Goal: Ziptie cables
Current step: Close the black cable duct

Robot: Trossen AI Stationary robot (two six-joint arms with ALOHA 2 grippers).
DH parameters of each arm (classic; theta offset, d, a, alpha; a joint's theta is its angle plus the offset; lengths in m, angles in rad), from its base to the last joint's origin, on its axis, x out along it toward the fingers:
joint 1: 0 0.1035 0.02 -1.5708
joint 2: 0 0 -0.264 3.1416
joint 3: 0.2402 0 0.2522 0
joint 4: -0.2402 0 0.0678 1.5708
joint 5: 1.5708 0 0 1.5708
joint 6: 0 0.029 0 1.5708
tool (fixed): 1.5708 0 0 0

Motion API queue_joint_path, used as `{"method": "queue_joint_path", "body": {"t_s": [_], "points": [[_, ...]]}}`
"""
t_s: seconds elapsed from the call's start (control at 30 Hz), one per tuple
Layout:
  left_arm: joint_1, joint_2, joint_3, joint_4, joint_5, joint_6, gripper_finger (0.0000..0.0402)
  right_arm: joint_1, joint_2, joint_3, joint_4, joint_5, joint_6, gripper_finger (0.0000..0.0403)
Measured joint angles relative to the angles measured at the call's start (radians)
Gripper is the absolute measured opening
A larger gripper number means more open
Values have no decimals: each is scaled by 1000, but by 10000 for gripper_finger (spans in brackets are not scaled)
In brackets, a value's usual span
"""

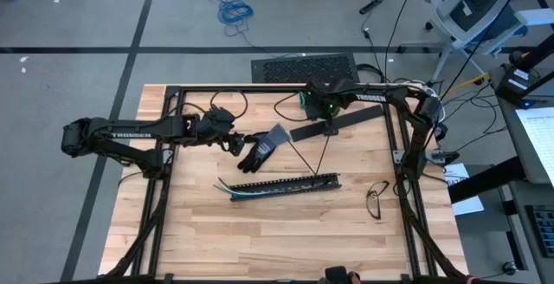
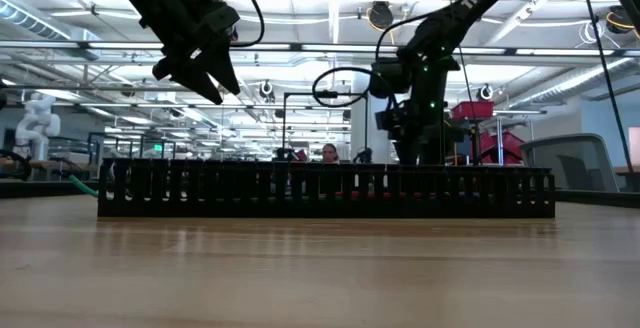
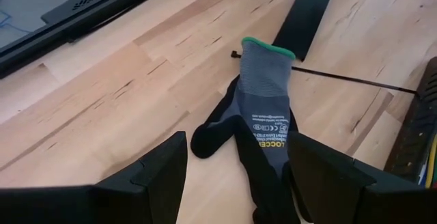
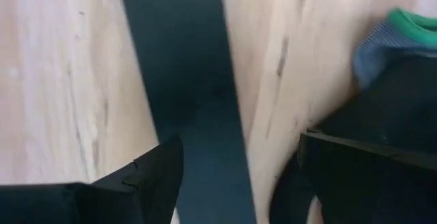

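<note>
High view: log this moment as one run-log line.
left gripper: open, above grey-and-black work glove | right gripper: open, over flat black strip | cables: in black slotted channel, untied

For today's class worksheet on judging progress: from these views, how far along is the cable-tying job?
Done: cables lie in the black slotted channel. A zip tie is looped at the channel, not yet fastened. In hand: nothing; left gripper hovers open over a grey work glove, right gripper open above a flat black strip. Left: the tying itself.
</note>
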Motion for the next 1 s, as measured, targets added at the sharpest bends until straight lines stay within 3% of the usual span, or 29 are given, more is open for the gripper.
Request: {"method": "queue_joint_path", "body": {"t_s": [0.43, 1.0], "points": [[0, 0, 0, 0, 1, -6, 245, -20, 34, 1, -21, -103, 45, 271], [0, 0, 0, -3, 1, -8, 245, -9, 107, 4, 15, -87, 10, 271]]}}
